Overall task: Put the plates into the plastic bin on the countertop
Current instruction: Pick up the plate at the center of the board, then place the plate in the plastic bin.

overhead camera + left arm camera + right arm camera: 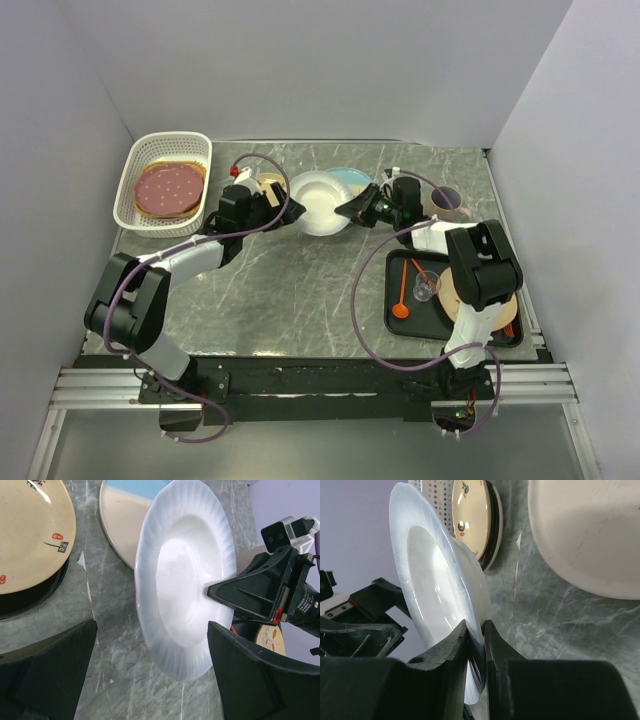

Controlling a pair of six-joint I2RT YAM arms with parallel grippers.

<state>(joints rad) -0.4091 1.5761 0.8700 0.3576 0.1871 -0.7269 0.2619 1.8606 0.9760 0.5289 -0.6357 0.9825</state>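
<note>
both reaching inward: right hand (475,630) clamps the upright white plate (318,203), left hand (265,195) spread.

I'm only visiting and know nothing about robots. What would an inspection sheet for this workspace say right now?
Surface: grey-green marble-look countertop.
Job's things: pink polka-dot plate in the white basket; white plate held on edge; blue-and-cream plate and cream dark-rimmed plate lie flat nearby.
Clutter: black tray with orange spoon and clear glass; purple cup.
Grippers: right gripper, fingers pinch the white plate's rim; left gripper open beside it.
Cables: purple cables loop along both arms.
Surroundings: plain walls.
</note>
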